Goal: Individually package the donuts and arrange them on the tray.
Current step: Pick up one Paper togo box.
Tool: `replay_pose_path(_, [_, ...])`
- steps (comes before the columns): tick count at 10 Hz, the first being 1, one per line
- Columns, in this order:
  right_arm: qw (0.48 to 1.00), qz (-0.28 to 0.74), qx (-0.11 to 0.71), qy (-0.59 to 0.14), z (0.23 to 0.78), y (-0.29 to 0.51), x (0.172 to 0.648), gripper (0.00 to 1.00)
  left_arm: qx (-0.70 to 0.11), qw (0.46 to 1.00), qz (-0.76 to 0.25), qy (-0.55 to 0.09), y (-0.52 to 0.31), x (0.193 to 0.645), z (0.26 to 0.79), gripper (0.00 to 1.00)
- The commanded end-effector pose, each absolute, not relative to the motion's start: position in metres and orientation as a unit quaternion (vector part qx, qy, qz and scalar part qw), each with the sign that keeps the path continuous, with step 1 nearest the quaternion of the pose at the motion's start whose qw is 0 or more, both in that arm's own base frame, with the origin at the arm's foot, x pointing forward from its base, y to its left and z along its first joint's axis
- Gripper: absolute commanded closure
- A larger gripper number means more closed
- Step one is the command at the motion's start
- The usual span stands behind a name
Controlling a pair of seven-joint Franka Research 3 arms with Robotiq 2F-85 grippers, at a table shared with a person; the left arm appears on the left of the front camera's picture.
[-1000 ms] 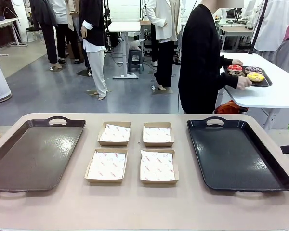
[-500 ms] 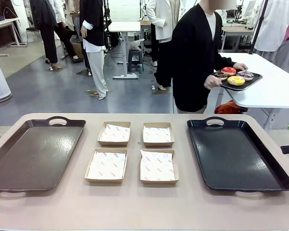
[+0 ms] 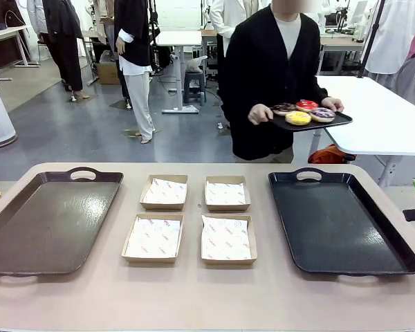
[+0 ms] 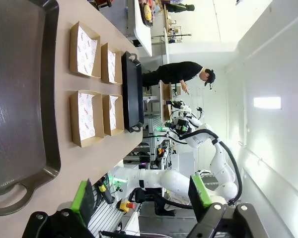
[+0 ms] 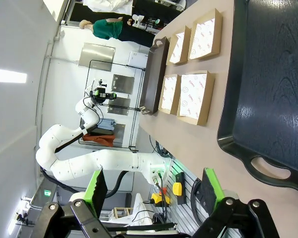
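Donuts (image 3: 303, 112) rested on small black tray (image 3: 332, 121) carried by person (image 3: 263, 69) beyond surface (image 3: 194, 294), left tool (image 4: 141, 196) spread and empty, right tool (image 5: 155, 187) spread and empty

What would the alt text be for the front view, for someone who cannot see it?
A person in black stands behind a beige table, holding a small dark tray with four ring donuts. On the table lie a brown tray at left, four open cardboard boxes with paper liners in the middle, and a black tray at right.
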State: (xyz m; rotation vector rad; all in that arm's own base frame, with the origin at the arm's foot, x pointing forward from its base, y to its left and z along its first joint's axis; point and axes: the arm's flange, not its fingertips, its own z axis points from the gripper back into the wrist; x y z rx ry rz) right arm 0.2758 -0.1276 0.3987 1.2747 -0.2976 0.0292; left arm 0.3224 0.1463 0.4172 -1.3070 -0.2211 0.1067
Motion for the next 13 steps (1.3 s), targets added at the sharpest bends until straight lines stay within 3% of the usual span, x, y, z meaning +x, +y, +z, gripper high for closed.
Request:
replay_pose_path(1, [0.791, 0.015, 0.595, -0.141, 0.3986, -0.128, 0.2761, 0.0, -0.612, 0.782, 0.049, -0.106, 0.1459, 0.3227, 0.4184, 0.0])
replay_pose_path(13, [0.791, 0.015, 0.595, -0.141, 0.3986, -0.128, 0.2761, 0.0, -0.612, 0.782, 0.049, -0.106, 0.1459, 0.3227, 0.4184, 0.0])
